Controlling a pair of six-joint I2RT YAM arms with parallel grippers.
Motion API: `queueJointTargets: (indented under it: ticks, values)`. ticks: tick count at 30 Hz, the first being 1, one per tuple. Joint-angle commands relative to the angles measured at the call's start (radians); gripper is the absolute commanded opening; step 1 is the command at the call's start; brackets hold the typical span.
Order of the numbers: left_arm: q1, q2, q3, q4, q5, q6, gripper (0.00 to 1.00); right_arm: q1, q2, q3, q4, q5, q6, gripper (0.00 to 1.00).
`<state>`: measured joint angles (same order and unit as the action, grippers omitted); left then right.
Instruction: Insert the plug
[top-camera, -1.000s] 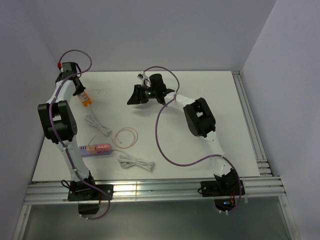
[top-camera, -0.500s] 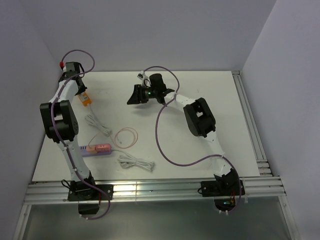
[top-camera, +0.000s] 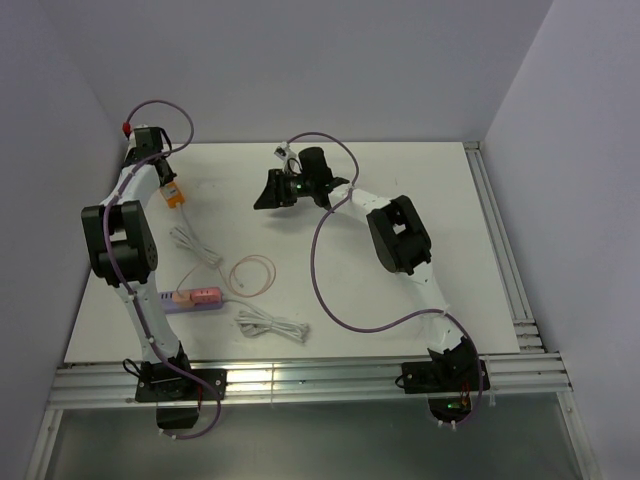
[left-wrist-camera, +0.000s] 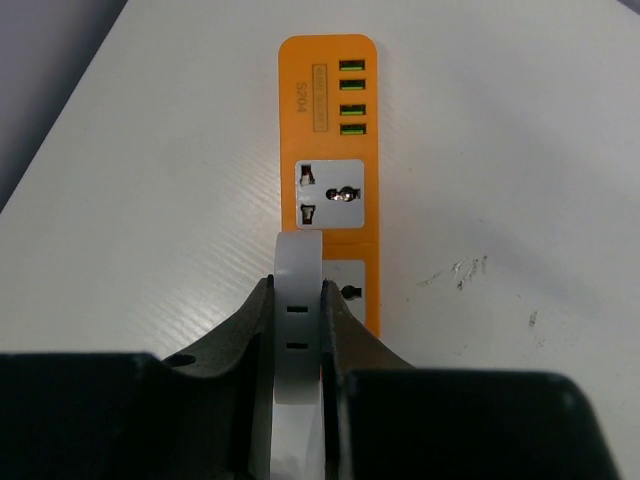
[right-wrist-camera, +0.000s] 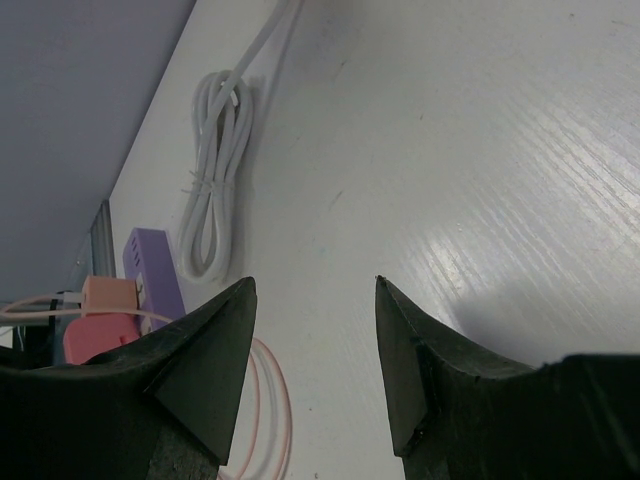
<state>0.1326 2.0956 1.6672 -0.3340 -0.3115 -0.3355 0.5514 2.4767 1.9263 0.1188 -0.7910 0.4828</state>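
Well, left pincer (left-wrist-camera: 298, 288) (top-camera: 163, 178): clenched on a white piece (left-wrist-camera: 298, 255), flat and round-ended, which sticks out past my fingertips.
Under the left pincer: the orange strip (left-wrist-camera: 325, 150) (top-camera: 174, 198), flat on the table (left-wrist-camera: 520, 150). The white piece's end hangs over the strip's nearer socket; I cannot tell whether the two touch.
Ahead of the left pincer: the strip's farther socket, then four green ports at its far end.
Right pincer (right-wrist-camera: 312, 290) (top-camera: 268, 192): released, jaws apart with nothing between them, only bare table (right-wrist-camera: 480, 150) showing in the gap.
Plug (right-wrist-camera: 108, 296) (top-camera: 180, 296): the white piece held in my left pincer. It lies between the left pincer's fingers. It is over the orange strip; its prongs are hidden from me.
On the lilac strip: a pale pink block and a redder pink block (right-wrist-camera: 92, 342) (top-camera: 205, 295).
Cord (right-wrist-camera: 268, 400) (top-camera: 250, 272): thin, pale pink, looped on the table just off my right pincer's left finger.
White cable (right-wrist-camera: 215, 170) (top-camera: 272, 325): bundled and tied, ahead of the right pincer, just beside the lilac strip.
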Motion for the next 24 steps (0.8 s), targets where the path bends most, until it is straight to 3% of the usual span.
queueJointTargets:
  ticks: [1, 12, 16, 19, 21, 24]
  values:
    - [-0.008, 0.093, -0.047, -0.053, 0.129, 0.016, 0.0, -0.007, 0.008, 0.023, 0.028, -0.011, 0.004, 0.58]
    - [0.028, 0.146, 0.045, -0.149, 0.189, 0.039, 0.0, 0.002, 0.031, 0.098, -0.065, -0.004, -0.048, 0.58]
    - [0.029, 0.155, 0.057, -0.178, 0.193, 0.027, 0.0, 0.073, 0.079, 0.275, -0.266, 0.119, -0.173, 0.59]
    - [0.029, 0.169, 0.08, -0.207, 0.189, 0.02, 0.0, 0.146, 0.093, 0.343, -0.285, 0.177, -0.155, 0.67]
    - [0.029, 0.161, 0.075, -0.211, 0.187, 0.016, 0.0, 0.191, 0.058, 0.303, -0.222, 0.205, -0.156, 0.81]
    - [0.027, 0.146, 0.068, -0.204, 0.187, 0.018, 0.0, 0.24, 0.066, 0.344, -0.241, 0.243, -0.182, 0.86]
